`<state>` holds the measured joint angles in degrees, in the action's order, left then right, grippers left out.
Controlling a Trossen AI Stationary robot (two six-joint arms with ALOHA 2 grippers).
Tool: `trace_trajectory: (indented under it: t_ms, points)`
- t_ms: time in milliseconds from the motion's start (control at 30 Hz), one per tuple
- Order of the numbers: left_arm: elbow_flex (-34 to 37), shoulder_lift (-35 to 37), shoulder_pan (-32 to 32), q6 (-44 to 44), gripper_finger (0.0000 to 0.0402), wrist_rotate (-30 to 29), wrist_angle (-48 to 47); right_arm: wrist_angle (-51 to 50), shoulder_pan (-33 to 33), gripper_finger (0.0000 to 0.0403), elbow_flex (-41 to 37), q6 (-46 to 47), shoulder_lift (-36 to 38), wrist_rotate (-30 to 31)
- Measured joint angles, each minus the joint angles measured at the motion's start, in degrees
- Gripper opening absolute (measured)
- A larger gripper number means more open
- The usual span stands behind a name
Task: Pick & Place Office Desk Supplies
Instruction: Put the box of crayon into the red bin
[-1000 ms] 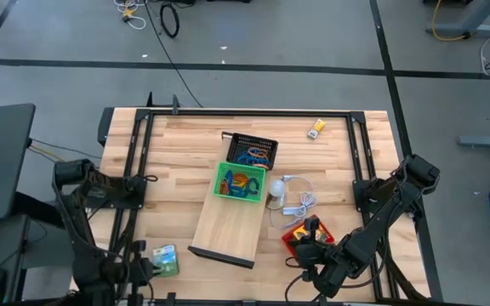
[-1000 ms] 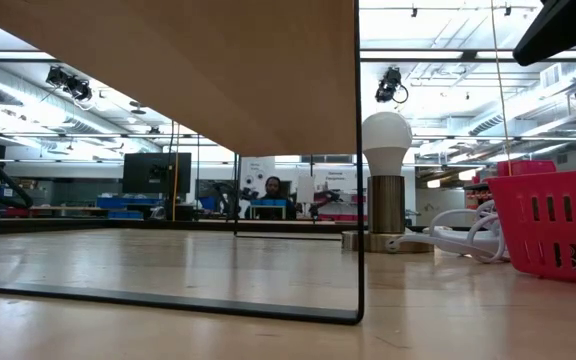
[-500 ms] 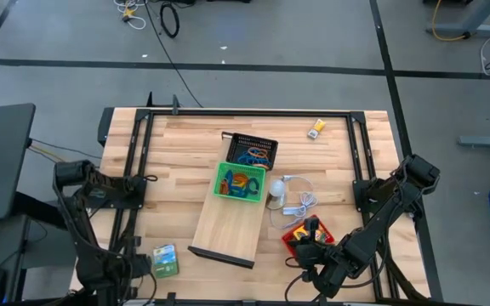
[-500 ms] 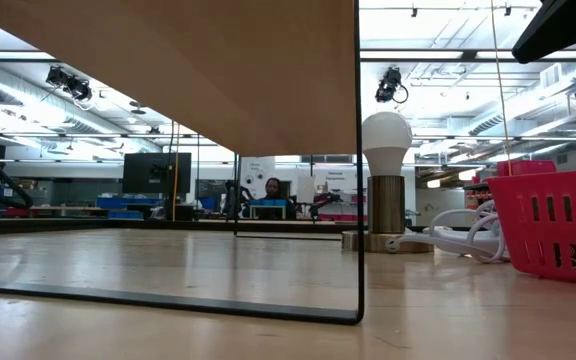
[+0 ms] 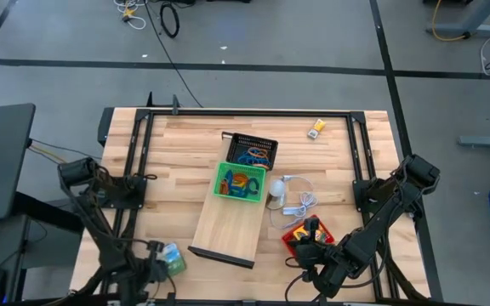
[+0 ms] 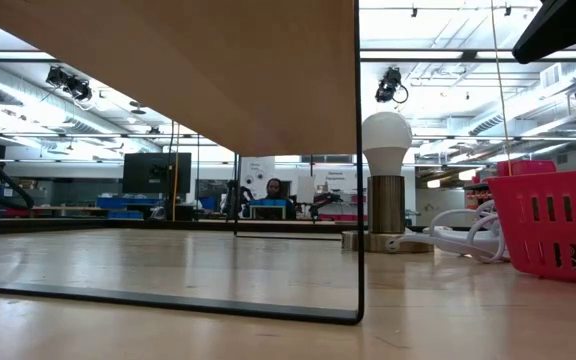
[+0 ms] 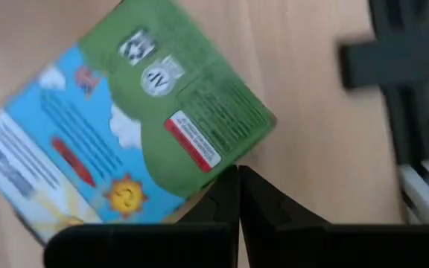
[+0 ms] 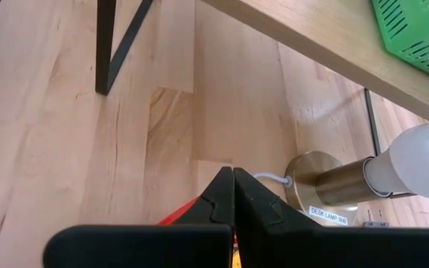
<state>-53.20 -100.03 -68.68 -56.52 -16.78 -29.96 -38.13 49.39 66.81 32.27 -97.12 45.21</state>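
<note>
Left gripper (image 7: 238,195) shut, empty, beside green box (image 7: 125,119) at near table edge; right gripper (image 8: 233,195) shut over red tray (image 5: 303,235). Midway, clips fill green tray (image 5: 240,182), black tray (image 5: 253,151). Farthest, yellow box (image 5: 316,129) unplaced.

A grey concrete floor (image 5: 253,34) surrounds the butcher-block table (image 5: 185,140), crossed by dark tape lines (image 5: 185,66), with loose cables (image 5: 170,17) lying beyond the table's far edge. Across the table, the open workshop shows ceiling light strips (image 6: 438,60), black monitors (image 6: 156,172) on desks, and a seated person (image 6: 272,190).
</note>
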Motion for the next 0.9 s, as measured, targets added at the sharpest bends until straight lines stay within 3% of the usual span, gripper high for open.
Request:
trace_trajectory:
  t_ms: [333,500,633,800,900]
  points:
    - [-0.1,0.0,5.8,7.4,0.0001,-12.8,1.7,-0.2,0.0,0.0,0.0,0.0,0.0,0.0]
    - [-0.1,0.4,5.1,11.8,0.0002,-6.1,0.8,-0.2,0.0,0.0,0.0,0.0,0.0,0.0]
    - [-0.2,2.4,1.9,7.6,0.0004,-5.8,-4.0,-0.2,0.0,0.0,0.0,0.0,0.0,0.0]
    - [-0.1,3.1,-1.8,-2.5,0.0005,-13.8,-16.8,-0.2,0.0,0.0,0.0,-0.1,0.0,0.0]
    - [-0.2,3.1,-2.2,-1.9,0.0008,-16.8,-18.3,-0.2,0.0,0.0,0.0,-0.2,0.0,0.0]
